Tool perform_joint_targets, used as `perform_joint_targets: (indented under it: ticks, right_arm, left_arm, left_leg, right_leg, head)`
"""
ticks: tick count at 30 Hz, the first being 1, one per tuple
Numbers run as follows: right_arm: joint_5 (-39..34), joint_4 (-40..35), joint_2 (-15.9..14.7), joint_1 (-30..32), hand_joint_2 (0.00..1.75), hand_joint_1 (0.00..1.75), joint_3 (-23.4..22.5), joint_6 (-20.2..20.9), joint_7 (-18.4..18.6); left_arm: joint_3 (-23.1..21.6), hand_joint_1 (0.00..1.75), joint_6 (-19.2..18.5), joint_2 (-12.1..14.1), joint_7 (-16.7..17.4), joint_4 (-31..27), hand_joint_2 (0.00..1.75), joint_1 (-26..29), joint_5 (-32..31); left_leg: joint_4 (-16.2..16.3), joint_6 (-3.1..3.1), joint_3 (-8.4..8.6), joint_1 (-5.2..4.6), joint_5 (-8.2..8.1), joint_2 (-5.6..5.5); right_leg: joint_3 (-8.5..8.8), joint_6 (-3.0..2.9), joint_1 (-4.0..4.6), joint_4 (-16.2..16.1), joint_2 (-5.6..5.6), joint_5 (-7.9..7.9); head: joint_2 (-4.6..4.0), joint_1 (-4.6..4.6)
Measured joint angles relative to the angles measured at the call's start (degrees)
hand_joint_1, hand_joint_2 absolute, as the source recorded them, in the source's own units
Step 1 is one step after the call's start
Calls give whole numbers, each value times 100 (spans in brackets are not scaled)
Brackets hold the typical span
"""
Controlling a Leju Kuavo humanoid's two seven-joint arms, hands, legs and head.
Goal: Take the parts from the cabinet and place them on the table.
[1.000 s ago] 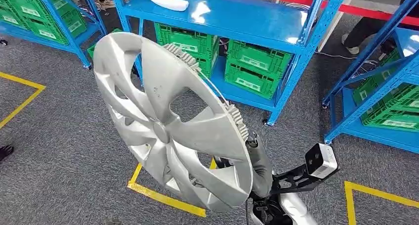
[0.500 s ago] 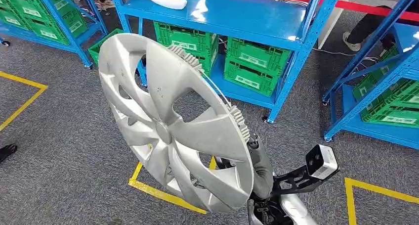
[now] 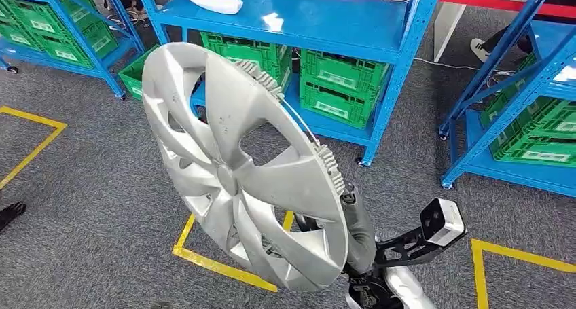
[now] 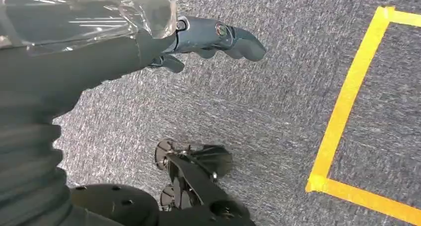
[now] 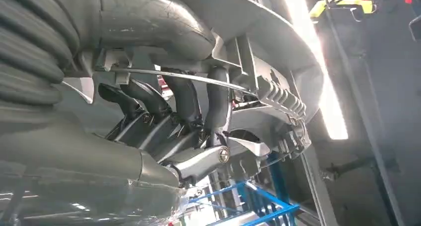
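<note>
Here, in the head view, the silver hubcap (image 3: 238, 166) stands tilted on edge above the grey carpet floor (image 3: 88, 187), gripped at its lower rim by the right robot hand (image 3: 356, 231), in front of a blue shelf rack (image 3: 299, 24) with green crates (image 3: 339, 85) on its lower level and a white part (image 3: 214, 0) on top, with yellow floor tape (image 3: 224, 268) below. In the left wrist view, the left robot hand (image 4: 198, 39) hangs over the carpet near a yellow tape line (image 4: 347, 102), fingers loosely extended and holding nothing; in the right wrist view, dark fingers (image 5: 218, 102) curl over the hubcap's ribbed rim (image 5: 278, 94), clamped on it
</note>
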Motion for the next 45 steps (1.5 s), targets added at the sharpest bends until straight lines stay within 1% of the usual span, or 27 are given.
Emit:
perform_joint_targets:
  ticks: [2,3,7,8,9,11,12,13,14,16,17,18,19,22,23,24,25,27,28,29,30,32,33,34,36,38,45]
  right_arm:
    - [0,0,4,-5,175,175,0,0,0]
    - [-2,0,15,-6,175,175,0,-2,0]
    - [-9,0,31,-22,175,175,2,0,0]
    - [-9,0,31,-21,175,175,-4,0,0]
    - [-11,0,28,-35,175,175,-4,0,0]
    - [-15,0,28,-37,175,175,-4,0,0]
    - [-13,2,26,-34,175,175,-2,0,0]
    - [-13,13,22,-29,175,175,0,0,9]
    - [-15,28,15,-22,175,175,0,0,11]
    - [-15,33,13,-25,175,175,-2,2,13]
    - [-15,33,13,-32,175,175,-2,2,13]
    - [-15,33,11,-44,175,175,-2,2,13]
    - [-15,33,15,-43,175,175,-2,4,13]
    - [-15,33,15,-40,175,175,0,11,11]
    - [-18,33,20,-40,175,175,0,11,11]
    - [-17,33,22,-45,175,175,0,13,11]
    - [-20,33,33,-44,175,175,0,13,11]
    - [-22,39,48,-46,175,175,7,22,11]
    - [-26,57,50,-46,175,175,9,26,11]
    - [-26,77,50,-46,175,175,13,31,18]
    - [-28,90,52,-46,175,175,20,33,22]
    - [-35,103,66,-57,175,175,28,44,28]
    - [-37,103,77,-69,175,175,31,48,28]
    - [-41,105,79,-86,175,175,31,55,28]
    - [-44,111,92,-107,175,175,37,63,28]
    - [-39,124,85,-110,175,175,37,59,33]
    - [166,144,87,-151,175,175,55,-31,2]
  left_arm:
    - [0,0,0,0,0,0,175,-1,0]
    - [0,0,0,24,2,2,175,-4,0]
    - [-2,0,0,15,9,2,175,3,2]
    - [-2,0,-4,13,9,2,175,1,2]
    - [0,0,-4,13,7,2,175,-6,2]
    - [0,0,-4,9,9,2,175,-7,2]
    - [-2,0,-13,2,9,2,175,-4,2]
    - [-2,0,-15,2,9,2,175,-2,2]
    - [-2,0,-20,-2,13,2,175,-3,2]
    - [-2,0,-22,-7,20,2,175,-7,2]
    - [-2,0,-22,-9,22,2,175,-7,2]
    - [-2,0,-37,-15,24,2,175,-8,2]
    - [-2,0,-50,-15,26,2,175,-8,2]
    - [-2,0,-55,-17,33,2,175,-4,2]
    - [-2,0,-55,-2,33,2,175,-8,2]
    - [-2,0,-55,0,33,2,175,-7,2]
    - [-2,0,-55,0,33,2,175,-7,4]
    - [-2,0,-57,-2,35,2,175,-6,24]
    - [-2,0,-59,-4,39,2,175,-3,28]
    - [-2,0,-61,-4,42,2,175,-3,31]
    - [-2,0,-61,0,44,2,175,-3,37]
    - [-2,0,-61,15,44,2,175,-3,39]
    - [-2,0,-61,15,44,2,175,-4,44]
    - [-2,0,-63,15,44,2,175,-5,44]
    - [-2,0,-63,15,46,2,175,-6,46]
    - [-2,0,-72,-2,48,4,175,1,48]
    - [-2,0,-92,-7,50,4,175,-1,48]
  left_leg:
    - [-1124,123,589,-26,499,-52]
    - [-1283,151,692,-43,392,-88]
    - [-1403,199,668,-92,435,-63]
    - [-1510,232,713,-16,494,-31]
    - [-1535,259,718,-42,512,-27]
    - [-1532,277,688,-58,522,-9]
    - [-1530,280,675,-66,523,6]
    - [-1524,281,671,-69,524,12]
    - [-1522,280,673,-70,524,16]
    - [-1497,274,674,-70,519,15]
    - [-1480,258,676,-73,509,13]
    - [-1466,243,663,-92,501,15]
    - [-1439,213,643,-130,489,12]
    - [-1446,146,633,-118,518,42]
    - [-1404,105,600,-103,466,37]
    - [-1263,57,559,-96,346,14]
    - [-941,26,424,-80,135,4]
    - [18,-40,-6,-41,-313,3]
    - [344,-64,-156,-31,-396,3]
    - [407,-72,-187,-16,-348,3]
    - [184,-73,-82,5,-176,3]
    - [-873,-64,446,35,366,-17]
    - [-1300,-54,643,50,468,-105]
    - [-1388,-44,694,17,408,-149]
    - [-1383,10,649,-6,413,-122]
    - [-1411,10,644,5,436,-124]
    - [-1405,88,620,-62,464,-128]
  right_leg:
    - [24,1,27,-1,33,-1]
    - [4,10,51,-4,35,3]
    - [-50,90,56,-27,44,50]
    - [-103,84,54,35,29,-16]
    - [-191,73,65,224,17,-138]
    - [-627,34,33,1150,9,-535]
    - [-854,36,30,1633,8,-697]
    - [-974,71,31,1893,8,-746]
    - [-941,122,30,1836,6,-690]
    - [-499,231,31,983,-8,-322]
    - [-206,250,36,403,-43,-117]
    - [-8,192,59,-35,-119,-62]
    - [28,124,62,-47,-100,-26]
    - [-13,53,78,-40,-65,3]
    - [12,-10,-12,-89,-59,44]
    - [13,-18,-12,-86,-53,45]
    - [12,-63,-16,-86,-52,44]
    - [6,-63,-14,-83,-50,43]
    - [6,-63,-14,-78,-47,43]
    - [9,-60,-15,-73,-38,42]
    - [10,-58,-22,-68,-19,40]
    - [22,-51,-38,-52,33,37]
    - [16,-34,-32,-52,49,30]
    - [-23,-5,33,-31,61,40]
    - [-63,42,13,-38,80,63]
    - [-72,-18,21,-27,79,45]
    - [-64,66,-34,-81,72,94]
  head:
    - [0,0]
    - [0,18]
    - [0,2]
    - [0,7]
    - [0,20]
    - [0,20]
    - [0,20]
    - [0,20]
    - [0,20]
    - [0,20]
    - [0,22]
    - [0,22]
    - [0,15]
    - [0,13]
    - [0,18]
    - [-2,11]
    - [0,4]
    - [0,7]
    - [0,7]
    - [0,7]
    - [0,7]
    - [0,7]
    - [0,7]
    - [0,9]
    - [0,9]
    - [0,15]
    - [0,15]
